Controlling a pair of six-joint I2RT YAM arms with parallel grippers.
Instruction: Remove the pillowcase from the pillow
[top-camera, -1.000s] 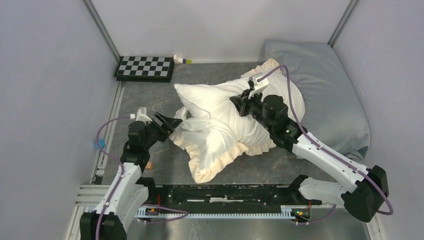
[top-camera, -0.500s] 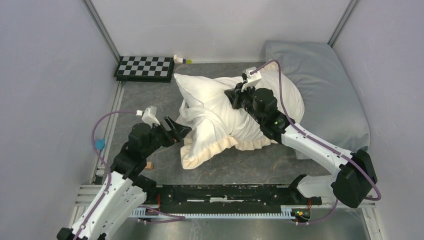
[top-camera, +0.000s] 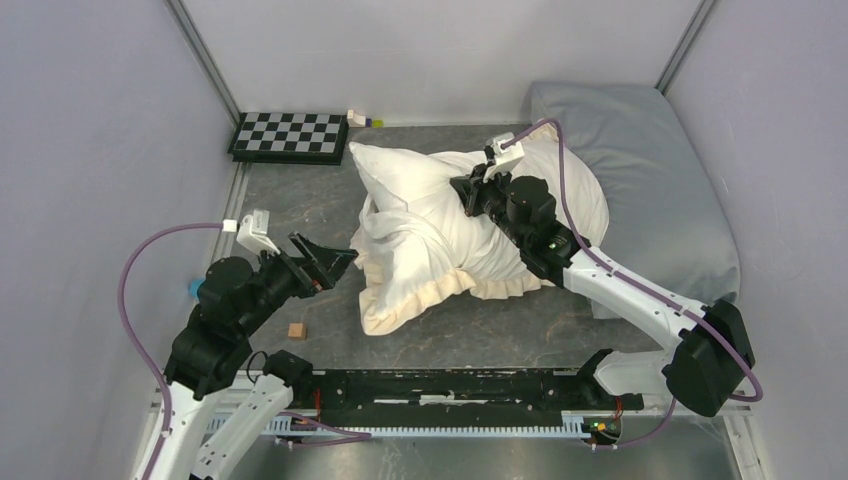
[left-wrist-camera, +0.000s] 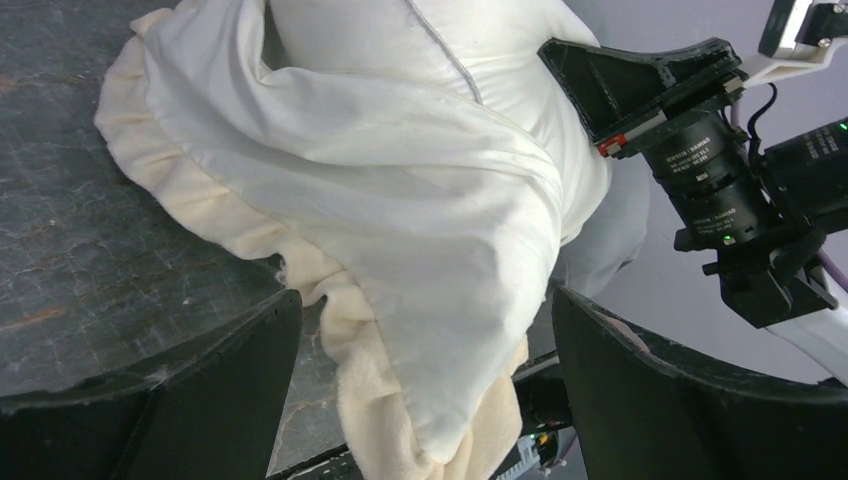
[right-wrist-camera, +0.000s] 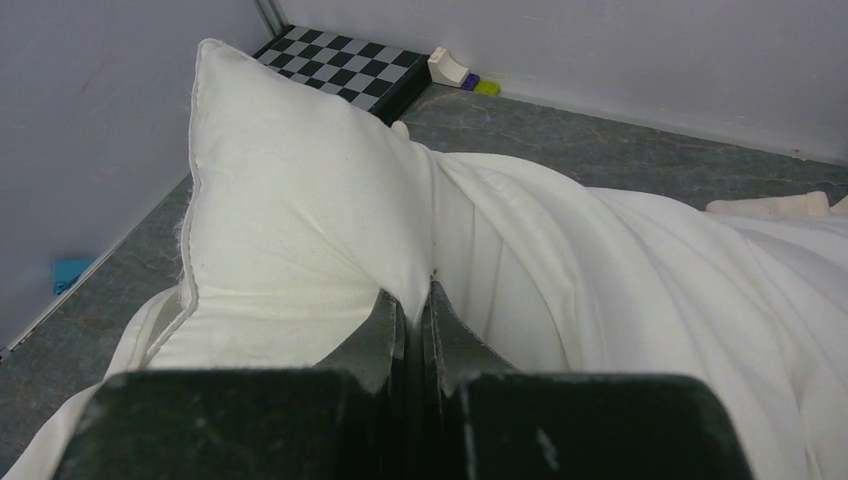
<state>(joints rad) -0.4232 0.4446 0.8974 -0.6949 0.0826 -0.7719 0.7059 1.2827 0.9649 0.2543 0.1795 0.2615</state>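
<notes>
Presently the right gripper (right-wrist-camera: 418, 300) pinches the pillow (right-wrist-camera: 290, 200), which lies half out of its pillowcase (left-wrist-camera: 400, 200) on the table (top-camera: 290, 195). The left gripper (top-camera: 335, 268) gapes wide just beside it (holding nothing). Pulling now risks dragging the unanchored pillowcase along too.

Our right gripper (right-wrist-camera: 415, 295) pinches the pillow (right-wrist-camera: 290, 200), and the pillowcase (right-wrist-camera: 620, 300) lies just right of its jaws. The checkerboard (right-wrist-camera: 345, 65) sits far beyond them. Our left gripper (left-wrist-camera: 425, 300) has the pillowcase just ahead of its parted jaws.
</notes>
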